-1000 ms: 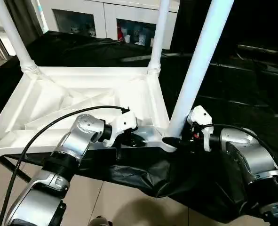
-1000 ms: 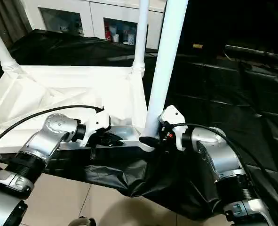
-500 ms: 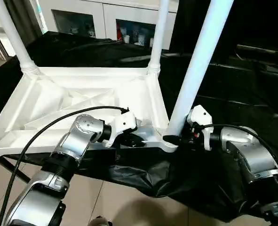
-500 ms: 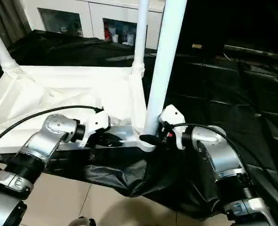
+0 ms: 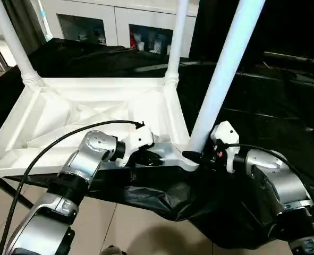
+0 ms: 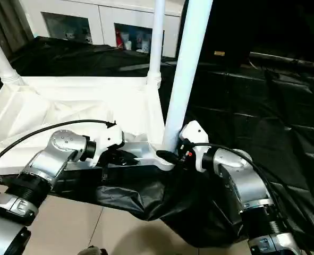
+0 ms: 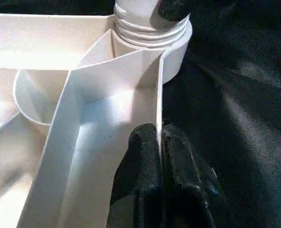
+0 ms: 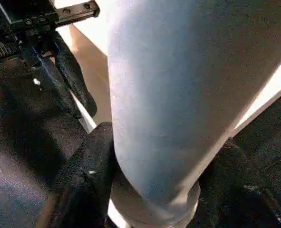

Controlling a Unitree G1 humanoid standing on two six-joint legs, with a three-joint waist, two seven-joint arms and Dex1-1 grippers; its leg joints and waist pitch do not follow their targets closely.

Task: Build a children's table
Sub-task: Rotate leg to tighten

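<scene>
Two hands work one corner: left hand (image 7: 159,156) pinches the tabletop (image 5: 66,114) rim, right hand (image 8: 154,190) clasps the leg (image 5: 220,79).

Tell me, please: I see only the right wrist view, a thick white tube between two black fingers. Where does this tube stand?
Observer: This leg stands upright in the near right corner socket of the upturned table top.
Operator: What does the left tool do?
Observer: The left tool is shut on the top's near rim, beside that socket.
Operator: Are other legs fitted?
Observer: Yes. A far left leg and a far right leg stand upright in the far corners.
</scene>
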